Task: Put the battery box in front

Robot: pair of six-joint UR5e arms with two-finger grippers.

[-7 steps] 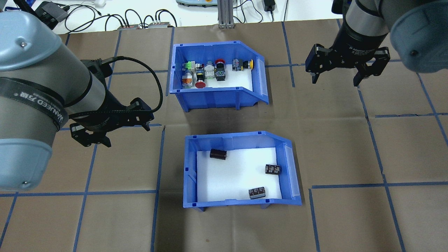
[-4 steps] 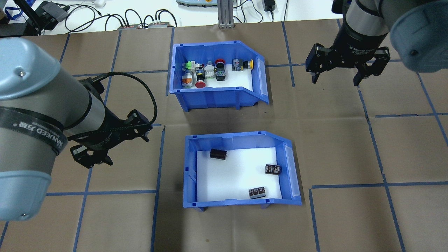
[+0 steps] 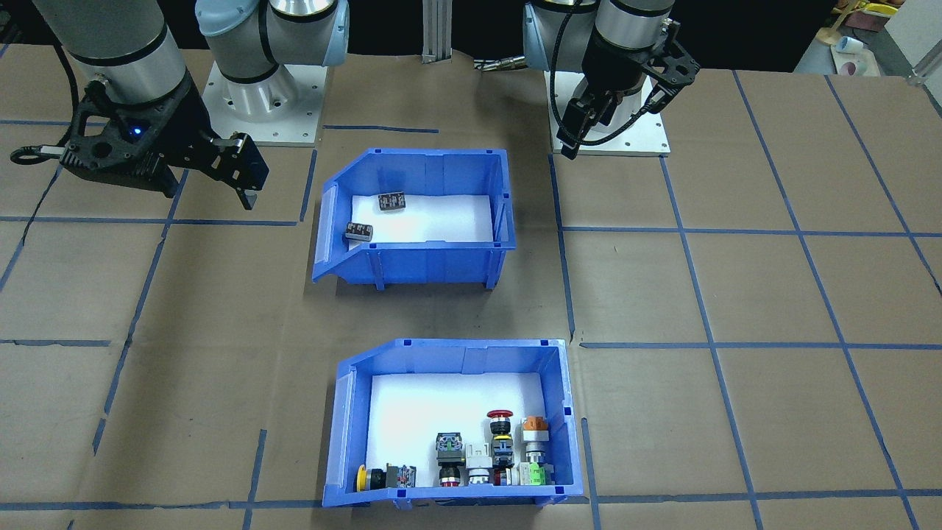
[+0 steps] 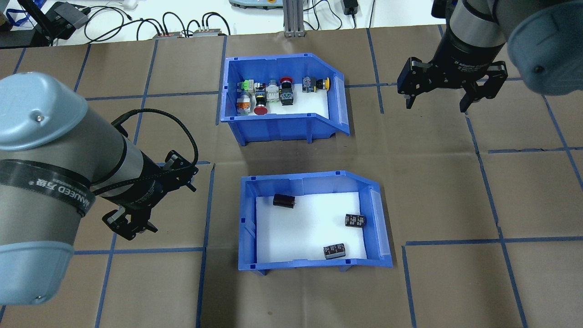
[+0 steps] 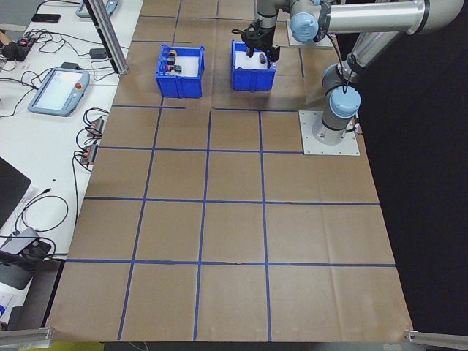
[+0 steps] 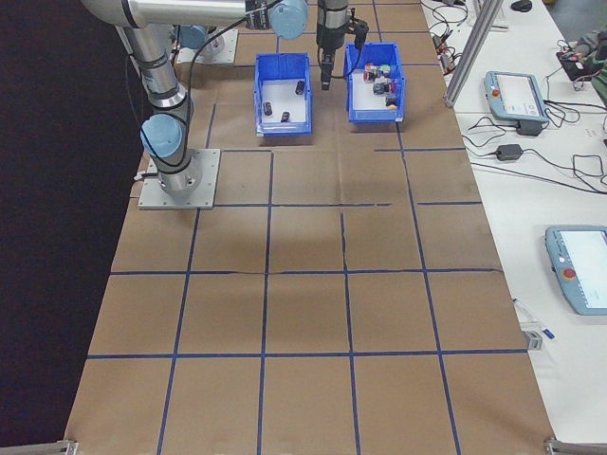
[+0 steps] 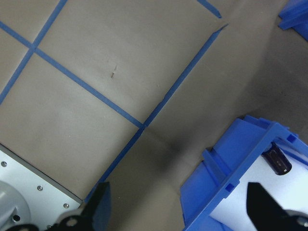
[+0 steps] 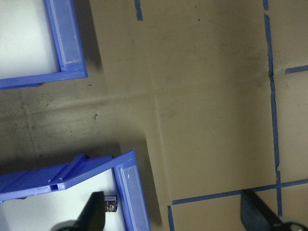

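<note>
Front-facing view: battery box point(image 3: 434, 254) sitting nearer the robot base, white foam inside with two dark battery pieces point(image 3: 360, 232) showing. Switch bin point(image 3: 567, 412) on the far side from the robot, well apart from the box, loaded with colourful push-buttons point(image 3: 500, 427). Left gripper point(image 3: 614, 103) up over the table near its base plate, holding nothing; can't tell the finger spread from here. Right gripper point(image 3: 246, 177) off to the slanted end of the battery box, not touching.

Overhead: battery box point(image 4: 314, 182) in the lower middle on the brown paper table point(image 4: 455, 191), three battery pieces point(image 4: 355, 220) on the foam. Switch bin point(image 4: 278, 125) further up, a clear gap between the two. Left gripper point(image 4: 155, 200) just beside the box's square end, fingers spread wide, empty. Right gripper point(image 4: 439, 98) hanging off past the switch bin's slanted end, fingers wide apart too, nothing held.

Left side view: both bins tiny and far off, battery box point(image 5: 252, 77) to the robot side of the switch bin point(image 5: 179, 80).

Right side view: same two bins side by side, battery box point(image 6: 283, 118) closer to the robot.

Left wrist cam: corner of the battery box point(image 7: 226, 183) with one dark piece point(image 7: 277, 160), dark fingertips point(image 7: 262, 204) far apart at the bottom edge.

Right wrist cam: slanted lips of both bins, fingertips point(image 8: 94, 214) wide open over bare paper.
</note>
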